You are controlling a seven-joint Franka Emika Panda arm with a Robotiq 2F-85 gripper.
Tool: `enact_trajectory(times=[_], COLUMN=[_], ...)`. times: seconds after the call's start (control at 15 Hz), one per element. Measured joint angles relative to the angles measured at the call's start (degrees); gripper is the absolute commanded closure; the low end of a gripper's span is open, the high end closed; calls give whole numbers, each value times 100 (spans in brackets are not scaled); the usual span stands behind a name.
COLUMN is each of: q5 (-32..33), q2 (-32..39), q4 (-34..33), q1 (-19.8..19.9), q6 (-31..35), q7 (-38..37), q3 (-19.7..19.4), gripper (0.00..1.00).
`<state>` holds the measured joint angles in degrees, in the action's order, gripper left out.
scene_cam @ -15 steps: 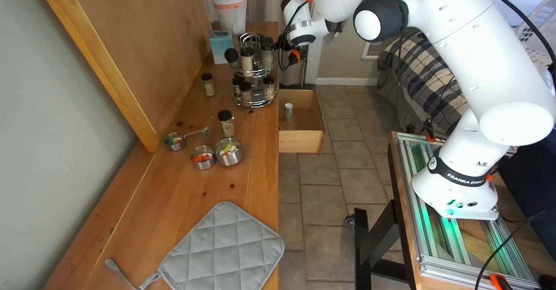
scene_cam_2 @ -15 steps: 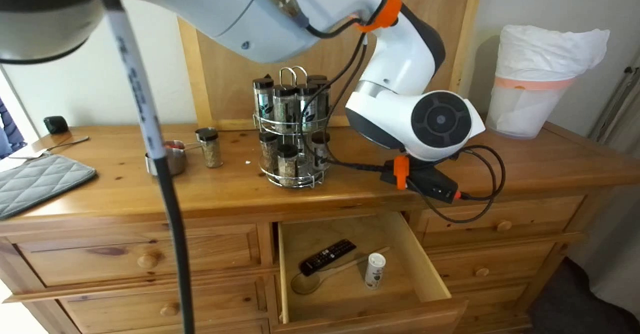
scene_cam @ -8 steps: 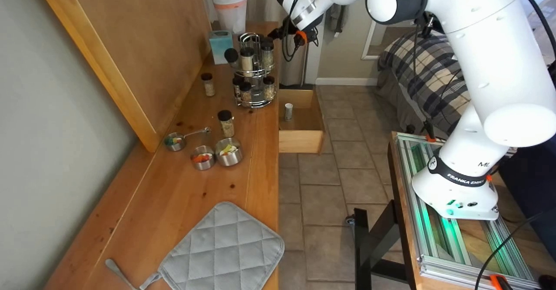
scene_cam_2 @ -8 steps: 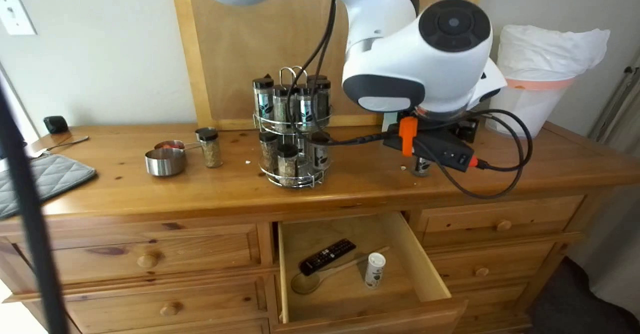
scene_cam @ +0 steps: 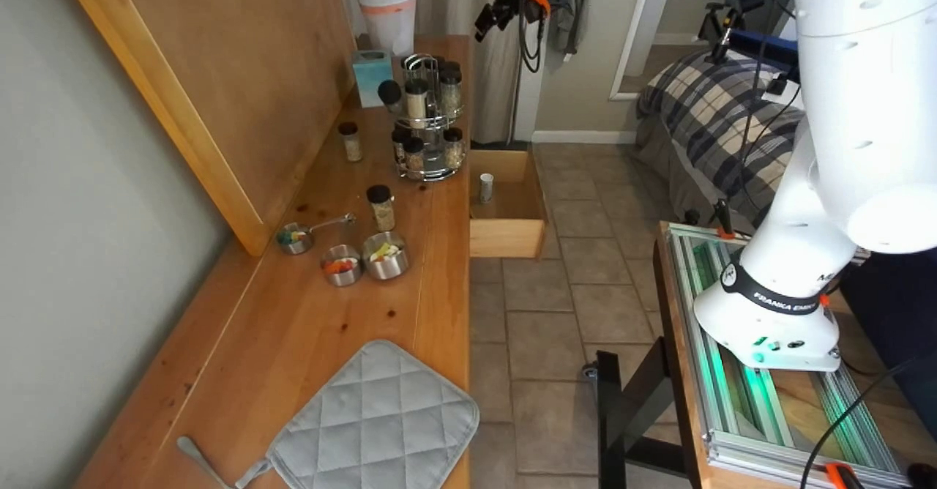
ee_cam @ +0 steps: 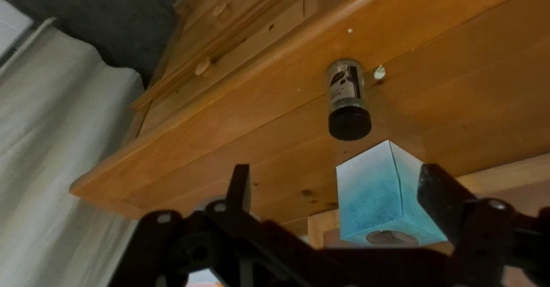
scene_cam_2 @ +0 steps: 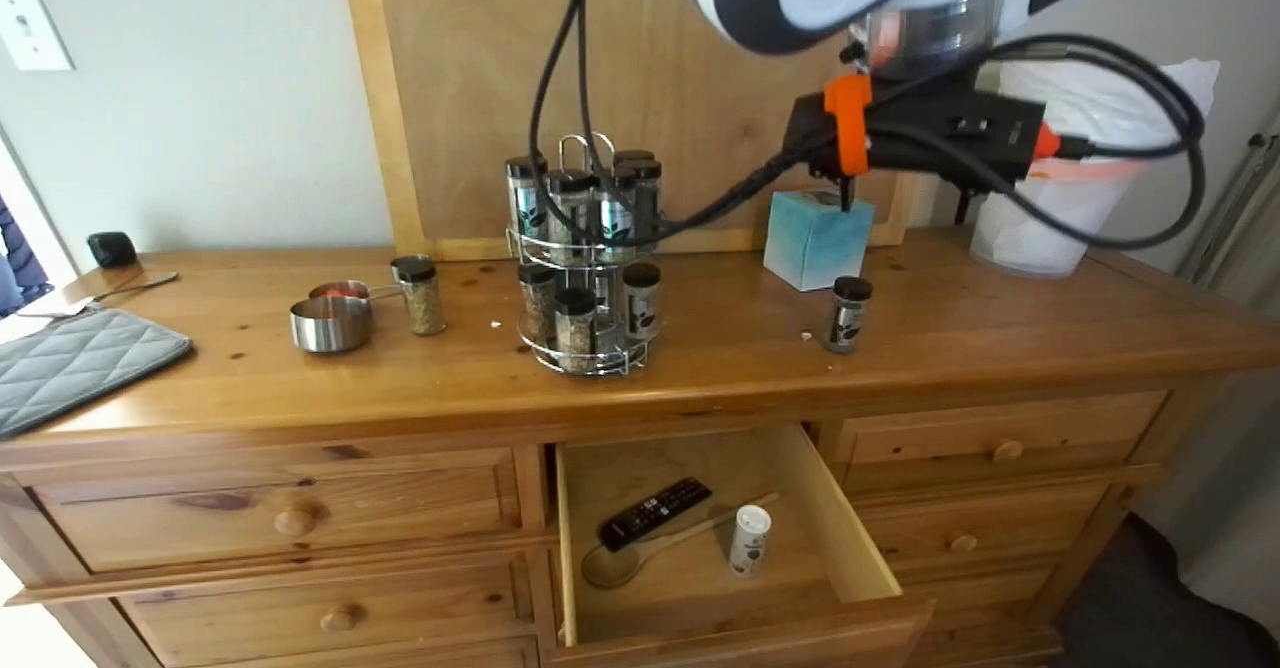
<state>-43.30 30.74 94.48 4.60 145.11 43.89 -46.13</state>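
My gripper [ee_cam: 335, 173] is open, with nothing held between its fingers. It hangs in the air above the right part of the wooden dresser, as an exterior view shows with the gripper [scene_cam_2: 904, 213] pointing down. Below it, a small spice jar [scene_cam_2: 846, 316] with a black lid stands upright on the dresser top. Behind that jar is a blue-and-white tissue box [scene_cam_2: 818, 240]. In the wrist view the jar [ee_cam: 347, 93] lies ahead of the fingers, apart from them, and the tissue box [ee_cam: 374, 192] shows in the gap, partly covered by one finger.
A two-tier wire spice rack [scene_cam_2: 590, 260] with several jars stands left of the gripper. Farther along are metal measuring cups [scene_cam: 386, 256], another jar [scene_cam: 381, 209] and a grey pot holder [scene_cam: 381, 423]. An open drawer [scene_cam_2: 850, 548] holds a remote, wooden spoon and white shaker. A lined bin [scene_cam_2: 1040, 218] stands right.
The arm has lifted and drawn away from the dresser top, its gripper now higher and farther right in both exterior views. The spice jar and tissue box have come out from behind it.
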Motion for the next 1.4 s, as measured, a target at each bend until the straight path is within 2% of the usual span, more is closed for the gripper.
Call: enact_trajectory(times=[0.27,0.47,0.73,0.93,1.0,1.4], q5=[1765,2970,4169,4583,4592,4591], q2=[-507,-933,-1509,-1944,-1999,-1932], q4=[175,208,309,314,304,301], q1=[-1396,-2525,-4126,-5209,-5345,-5220], q6=[-1093,-1868,-2739,-3595,-3658,-3648], q7=[-679,-915,-916,-875,-912,-908], q3=[-1453,-2287,-3083,-3470,-3496,-3493], gripper=[0,0,0,0,0,0])
